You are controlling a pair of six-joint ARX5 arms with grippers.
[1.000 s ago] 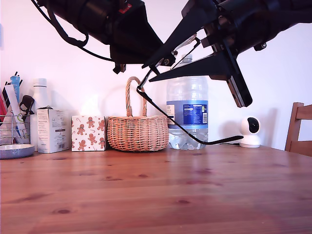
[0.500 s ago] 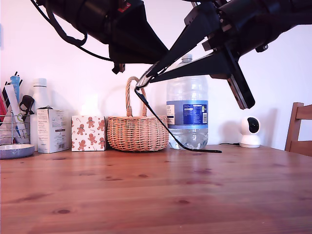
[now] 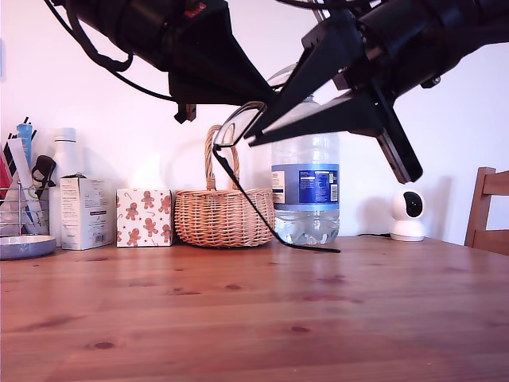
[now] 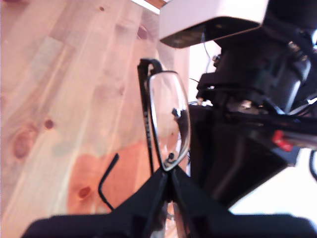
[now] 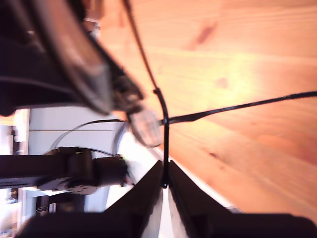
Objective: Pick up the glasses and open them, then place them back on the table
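Observation:
The glasses (image 3: 237, 169) hang in the air above the table (image 3: 238, 318), in front of the basket and the bottle. My first gripper (image 3: 253, 137), on the arm coming from the exterior view's right, is shut on a lens rim (image 4: 168, 119). My second gripper (image 3: 266, 99), on the arm from the exterior view's left, is shut on the thin black frame wire (image 5: 163, 106). One temple arm slants down to a tip just above the wood (image 5: 237, 59); whether it touches I cannot tell. In the first wrist view the table (image 4: 59, 74) lies to the left of the lens.
Along the back wall stand a wicker basket (image 3: 224, 216), a large water bottle (image 3: 306, 191), a white camera (image 3: 409, 215), a gingerbread-print box (image 3: 145, 216) and a white carton (image 3: 83, 212). A wooden chair (image 3: 487, 208) is at the exterior view's right edge.
Both grippers have barely shifted. The hanging temple arm has swung toward the exterior view's left, its tip moving from near the white camera to in front of the bottle.

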